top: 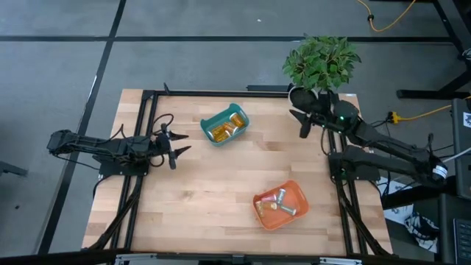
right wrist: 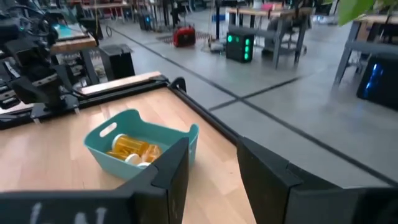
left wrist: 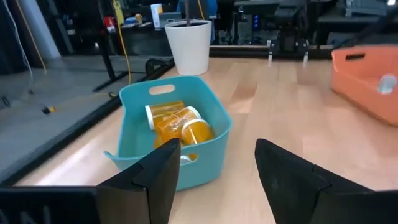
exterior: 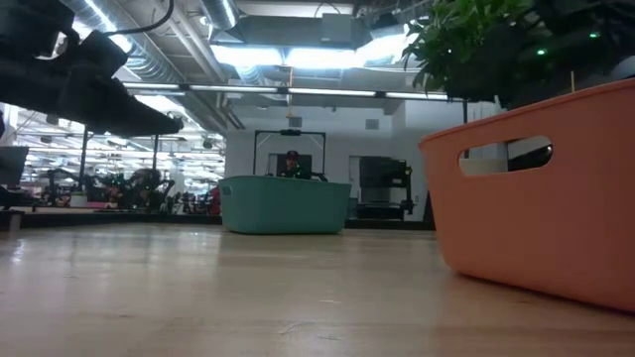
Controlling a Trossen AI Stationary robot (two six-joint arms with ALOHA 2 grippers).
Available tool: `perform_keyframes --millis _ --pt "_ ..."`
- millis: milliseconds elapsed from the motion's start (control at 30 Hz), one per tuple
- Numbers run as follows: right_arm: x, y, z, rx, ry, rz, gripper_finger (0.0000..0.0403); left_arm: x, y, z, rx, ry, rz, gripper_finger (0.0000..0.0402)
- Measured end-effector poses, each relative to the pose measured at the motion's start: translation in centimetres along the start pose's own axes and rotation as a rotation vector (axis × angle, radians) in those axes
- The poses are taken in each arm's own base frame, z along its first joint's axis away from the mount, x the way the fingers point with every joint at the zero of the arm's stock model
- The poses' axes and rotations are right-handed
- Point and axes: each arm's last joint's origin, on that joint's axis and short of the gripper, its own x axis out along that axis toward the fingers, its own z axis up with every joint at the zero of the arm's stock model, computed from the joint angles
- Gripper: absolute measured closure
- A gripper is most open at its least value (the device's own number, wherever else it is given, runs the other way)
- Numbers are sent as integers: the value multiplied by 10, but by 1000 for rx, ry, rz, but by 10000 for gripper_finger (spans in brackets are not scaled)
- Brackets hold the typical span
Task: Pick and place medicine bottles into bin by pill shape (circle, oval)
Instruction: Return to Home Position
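Left claw (top: 174,145) at 9 o'clock, right claw (top: 302,124) at 2, both spread, empty: retract clear of teal bin (left wrist: 134,138).

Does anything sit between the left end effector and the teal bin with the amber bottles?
Nothing visible does. Only bare wooden tabletop lies between the open left end effector and the teal bin holding the amber bottles.

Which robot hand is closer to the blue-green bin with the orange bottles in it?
Left. The left gripper hangs open just beside the teal bin, on its left in the high view. The right gripper is farther off on the bin's other side, near the plant.
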Motion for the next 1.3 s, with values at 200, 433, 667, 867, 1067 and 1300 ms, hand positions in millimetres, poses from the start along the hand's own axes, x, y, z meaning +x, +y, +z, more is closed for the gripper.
perform_keyframes --millis 200,433,667,867,1067,1300 --pt "-19 1 -13 -27 -69 12 264 0 0 1 -82 -13 -5 200" --pt "-25 2 -18 -27 -93 13 264 -1 -4 5 -124 -41 -156 200" --pt "-25 2 -18 -27 -90 12 264 0 -4 7 -111 -54 -199 200" --pt "-25 2 -18 -24 -90 13 264 2 3 2 -125 2 -217 200" --pt "-25 2 -19 -24 -87 13 264 4 11 -1 -144 24 -168 200" --pt "-31 4 -22 10 -58 67 264 5 13 -4 -137 53 -139 200"
